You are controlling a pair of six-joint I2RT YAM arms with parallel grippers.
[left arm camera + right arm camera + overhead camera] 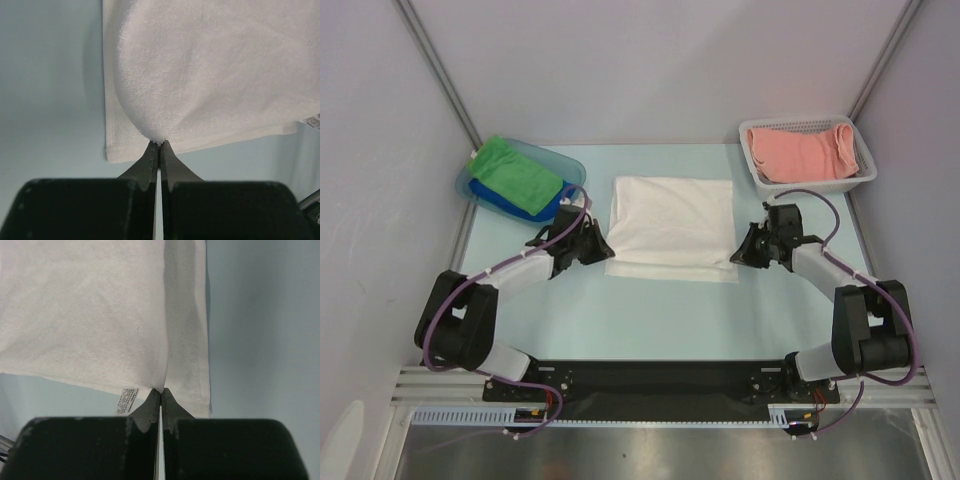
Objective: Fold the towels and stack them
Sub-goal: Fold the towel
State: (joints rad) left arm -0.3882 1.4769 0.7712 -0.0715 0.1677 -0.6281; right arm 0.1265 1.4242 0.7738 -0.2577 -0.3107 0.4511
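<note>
A white towel (pixel 672 226) lies in the middle of the table, folded over on itself. My left gripper (pixel 607 250) is shut on its left edge, and the cloth (pixel 210 75) bulges up from the pinched spot at the fingertips (pixel 159 144). My right gripper (pixel 734 255) is shut on the right edge, lifting a top layer (pixel 85 315) off the layer under it; a small printed tag (pixel 129 400) hangs by the fingertips (pixel 160 389). A green towel (pixel 516 171) lies on a blue one (pixel 533 206) in the blue tray. Salmon pink towels (pixel 803 152) fill the white basket.
The blue plastic tray (pixel 567 163) stands at the back left and the white perforated basket (pixel 808 185) at the back right. Grey walls close in the pale blue table on three sides. Purple cables loop off both arms.
</note>
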